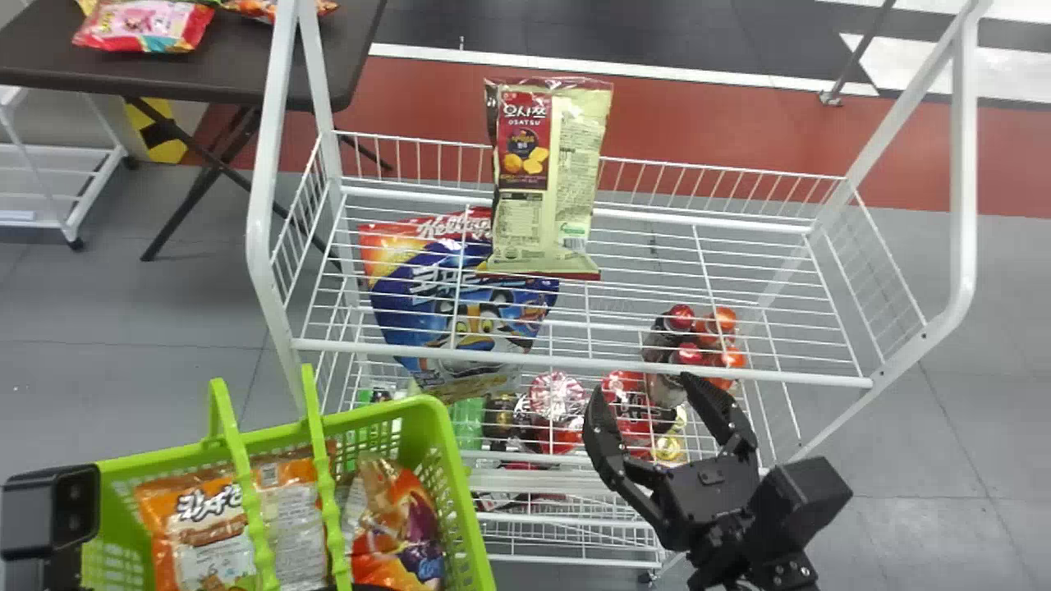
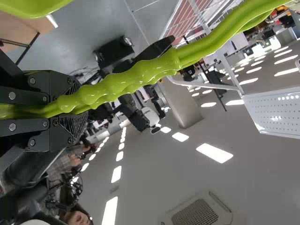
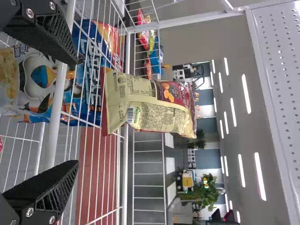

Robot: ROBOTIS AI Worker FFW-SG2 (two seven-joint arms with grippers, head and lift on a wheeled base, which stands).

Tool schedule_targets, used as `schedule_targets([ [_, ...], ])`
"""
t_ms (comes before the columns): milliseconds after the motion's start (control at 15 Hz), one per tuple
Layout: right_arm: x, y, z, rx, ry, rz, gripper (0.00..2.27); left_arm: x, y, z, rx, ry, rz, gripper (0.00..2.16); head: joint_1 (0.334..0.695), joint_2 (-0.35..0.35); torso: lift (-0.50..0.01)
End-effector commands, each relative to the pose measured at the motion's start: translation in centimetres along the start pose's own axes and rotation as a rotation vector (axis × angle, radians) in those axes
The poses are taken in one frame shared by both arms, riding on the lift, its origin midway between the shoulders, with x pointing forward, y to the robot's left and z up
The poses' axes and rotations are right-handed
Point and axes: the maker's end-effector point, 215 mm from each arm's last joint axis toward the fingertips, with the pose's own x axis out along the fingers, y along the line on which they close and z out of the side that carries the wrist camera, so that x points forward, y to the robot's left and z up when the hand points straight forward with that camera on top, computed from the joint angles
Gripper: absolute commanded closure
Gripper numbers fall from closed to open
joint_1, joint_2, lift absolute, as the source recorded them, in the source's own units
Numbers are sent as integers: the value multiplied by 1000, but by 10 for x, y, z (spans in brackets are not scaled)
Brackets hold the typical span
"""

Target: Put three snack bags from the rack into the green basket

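A beige and red snack bag [image 1: 546, 217] stands upright on the rack's [image 1: 657, 217] top shelf; the right wrist view has it too, as a sideways bag [image 3: 152, 105]. My right gripper [image 1: 647, 387] is at the shelf's near edge, right of and nearer than the bag, open and holding nothing; in the right wrist view, the right gripper [image 3: 74, 112] has its fingers wide apart. At the lower left is my left gripper [image 1: 51, 525]; the left wrist view shows the left gripper [image 2: 70, 110] shut on the handle of the green basket [image 1: 460, 501]. An orange bag [image 1: 197, 529] and a red-purple bag [image 1: 394, 533] lie inside it.
Below the top shelf are a blue cereal bag [image 1: 460, 320], red-capped bottles [image 1: 688, 355] and several packages. White frame posts [image 1: 967, 164] rise at the rack's sides. A dark table [image 1: 49, 57] with snack bags is at the back left.
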Motion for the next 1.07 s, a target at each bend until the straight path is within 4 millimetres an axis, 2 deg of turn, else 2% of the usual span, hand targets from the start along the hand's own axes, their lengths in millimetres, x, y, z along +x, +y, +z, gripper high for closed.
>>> schedule_targets([
  [0,-12,-9,-1,1,-33,-25,53,1,0,-1,-3,2,0,2148,695,-143,0],
  [333,-24,-13,-1,-4,-62,-35,53,1,3,-2,-5,6,15,2148,695,-186,0],
  [1000,-24,-16,2,7,-69,-50,53,3,4,-4,-11,9,18,2148,695,-202,0],
])
